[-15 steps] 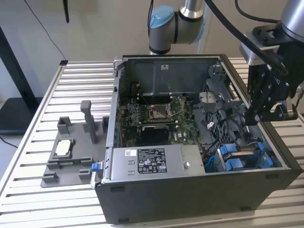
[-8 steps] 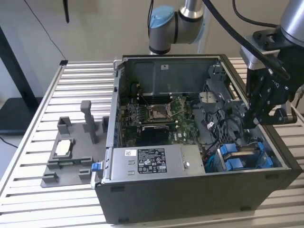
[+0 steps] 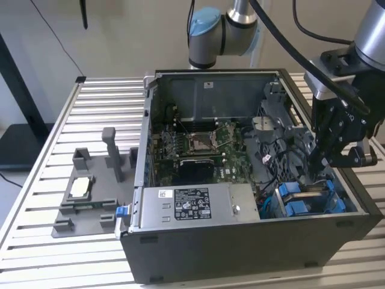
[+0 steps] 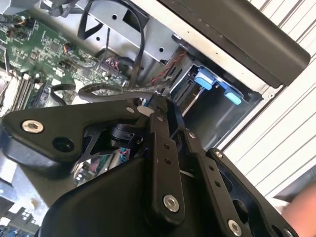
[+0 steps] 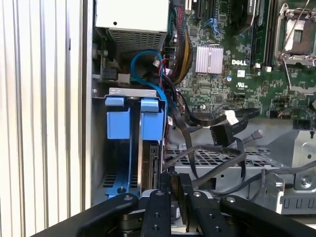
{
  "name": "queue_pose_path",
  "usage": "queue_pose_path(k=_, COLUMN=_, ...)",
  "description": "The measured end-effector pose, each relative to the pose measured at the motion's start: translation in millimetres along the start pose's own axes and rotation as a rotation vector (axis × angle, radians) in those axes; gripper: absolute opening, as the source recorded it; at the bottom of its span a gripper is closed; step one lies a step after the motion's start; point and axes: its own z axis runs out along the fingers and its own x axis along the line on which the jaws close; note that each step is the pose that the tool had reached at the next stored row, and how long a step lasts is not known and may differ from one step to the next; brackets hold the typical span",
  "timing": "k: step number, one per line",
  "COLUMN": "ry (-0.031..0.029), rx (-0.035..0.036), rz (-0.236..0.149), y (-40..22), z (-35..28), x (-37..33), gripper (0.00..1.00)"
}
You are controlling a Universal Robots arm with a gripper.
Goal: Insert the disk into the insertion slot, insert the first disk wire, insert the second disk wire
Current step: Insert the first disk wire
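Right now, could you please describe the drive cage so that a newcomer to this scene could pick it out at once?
Find the open computer case on the slatted table, then look to its near corner on the exterior view's right, past the silver power supply box. The grey drive cage sits there just below the hand; it carries bright blue plastic tabs.

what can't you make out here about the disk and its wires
Disk: in the first wrist view a dark edge shows in the insertion slot; blue edging hides how deep it sits.
Wires: some ends run behind the gripper in the first wrist view.
Drive cage: the gripper covers part of it in the exterior view, and its body covers most of it in the second wrist view.
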Motion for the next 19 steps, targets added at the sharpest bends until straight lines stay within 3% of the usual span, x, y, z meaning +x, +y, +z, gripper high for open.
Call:
queue_pose_path(k=4, ry=0.0065, rx=-0.0002, rz=-0.002, y=-1.0, z=4.1, x=1.9, gripper=0.19)
queue_pose_path(k=9, ry=0.0072, rx=-0.0002, rz=-0.003, y=-1.1, z=4.5, x=1.9, gripper=0.19)
queue_pose_path(k=17, ry=0.0228, rx=0.0009, rz=-0.002, y=-1.1, z=8.1, x=2.3, gripper=0.19)
queue_pose_path(k=19, ry=0.0300, rx=0.0008, rz=-0.003, y=-1.1, z=9.2, x=2.4, gripper=0.19)
